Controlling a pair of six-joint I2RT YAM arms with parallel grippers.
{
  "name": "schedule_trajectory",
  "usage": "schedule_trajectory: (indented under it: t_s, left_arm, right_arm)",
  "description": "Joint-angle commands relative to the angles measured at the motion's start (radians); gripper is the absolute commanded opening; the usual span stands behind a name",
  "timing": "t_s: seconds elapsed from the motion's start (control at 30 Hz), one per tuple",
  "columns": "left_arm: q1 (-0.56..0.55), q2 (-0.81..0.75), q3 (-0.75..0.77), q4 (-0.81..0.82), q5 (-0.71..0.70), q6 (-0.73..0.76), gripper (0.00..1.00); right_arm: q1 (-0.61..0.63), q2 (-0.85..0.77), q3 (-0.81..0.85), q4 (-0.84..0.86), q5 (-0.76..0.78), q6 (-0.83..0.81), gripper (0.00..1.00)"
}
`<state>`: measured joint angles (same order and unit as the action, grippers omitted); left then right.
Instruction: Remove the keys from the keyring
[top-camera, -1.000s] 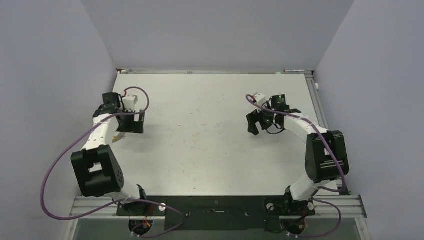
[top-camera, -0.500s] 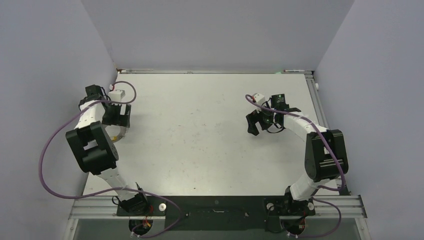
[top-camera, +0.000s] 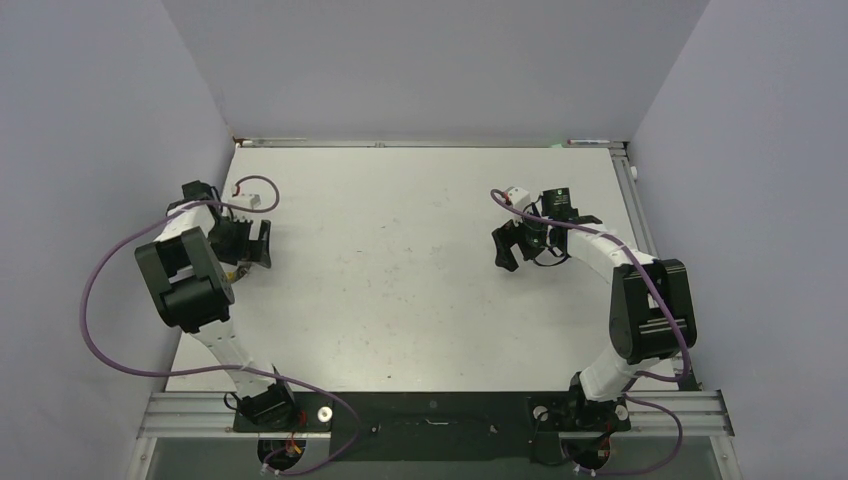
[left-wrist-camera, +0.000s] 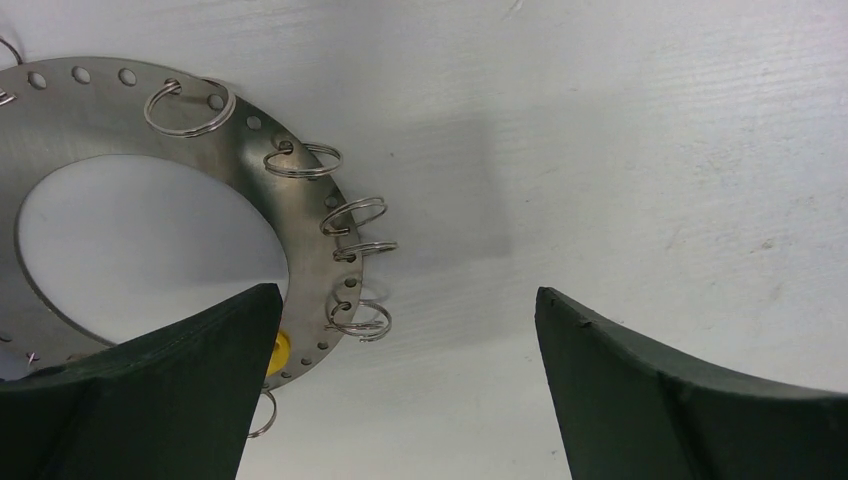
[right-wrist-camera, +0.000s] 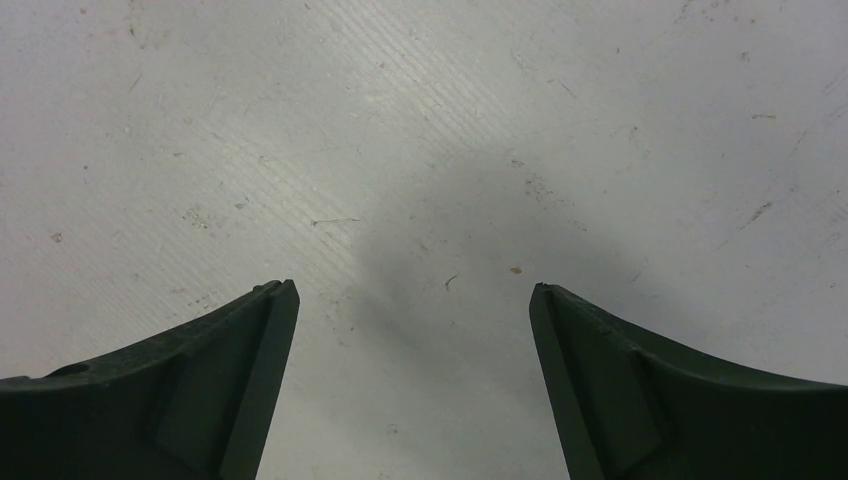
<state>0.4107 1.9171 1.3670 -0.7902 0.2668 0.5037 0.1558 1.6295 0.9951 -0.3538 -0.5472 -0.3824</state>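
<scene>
Left claw (left-wrist-camera: 405, 300), released, hovers over the keyring (left-wrist-camera: 100, 115) edge; right claw (right-wrist-camera: 412, 290) idles released. Approach step: next needs pinching the yellow key (left-wrist-camera: 278, 352).

The table (top-camera: 400, 260) was a flat white surface, scuffed, with small dark flecks and fine scratches across it. Near its left edge a flat grey metal keyring (left-wrist-camera: 120, 110) lay directly on it, the white tabletop visible through its wide central hole and thin wire loops (left-wrist-camera: 355, 215) threaded through small holes along its rim. A small yellow piece (left-wrist-camera: 277, 350) showed at the ring's lower edge, mostly hidden.
</scene>
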Motion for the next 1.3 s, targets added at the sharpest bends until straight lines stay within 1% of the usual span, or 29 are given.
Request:
schedule_trajectory:
  t_s: [0.0,0.17,0.33,0.53,0.7,0.87,0.9,1.1,1.17,1.27]
  left_arm:
    - [0.023,0.016,0.022,0.014,0.036,0.018,0.96]
    - [0.025,0.054,0.031,-0.017,0.058,0.033,0.96]
    - [0.013,0.061,0.007,-0.031,0.108,0.035,0.96]
    - [-0.096,0.018,-0.081,-0.010,0.094,0.023,0.96]
    - [-0.239,-0.019,-0.132,0.020,0.068,-0.038,0.96]
    - [-0.396,-0.031,-0.133,0.022,0.062,-0.099,0.96]
    - [-0.458,-0.033,-0.134,0.023,0.062,-0.112,0.96]
    - [-0.698,-0.034,-0.135,0.019,0.053,-0.144,0.96]
    - [-0.774,-0.031,-0.127,0.010,0.050,-0.148,0.96]
    - [-0.860,-0.047,-0.113,-0.003,0.059,-0.160,0.96]
  right_arm:
    - [-0.004,-0.001,0.029,0.013,-0.022,-0.015,0.90]
    - [-0.004,0.001,0.029,0.019,-0.023,-0.012,0.90]
    - [-0.004,0.003,0.030,0.021,-0.023,-0.011,0.90]
    - [-0.004,0.001,0.032,0.022,-0.027,-0.012,0.90]
    - [-0.005,-0.003,0.026,0.028,-0.032,-0.012,0.90]
    - [-0.011,-0.011,0.019,0.031,-0.034,-0.015,0.90]
    - [-0.012,-0.014,0.018,0.033,-0.034,-0.015,0.90]
    - [-0.027,-0.032,0.006,0.035,-0.039,-0.018,0.90]
    - [-0.032,-0.036,0.004,0.035,-0.043,-0.017,0.90]
    - [-0.036,-0.042,0.000,0.035,-0.048,-0.015,0.90]
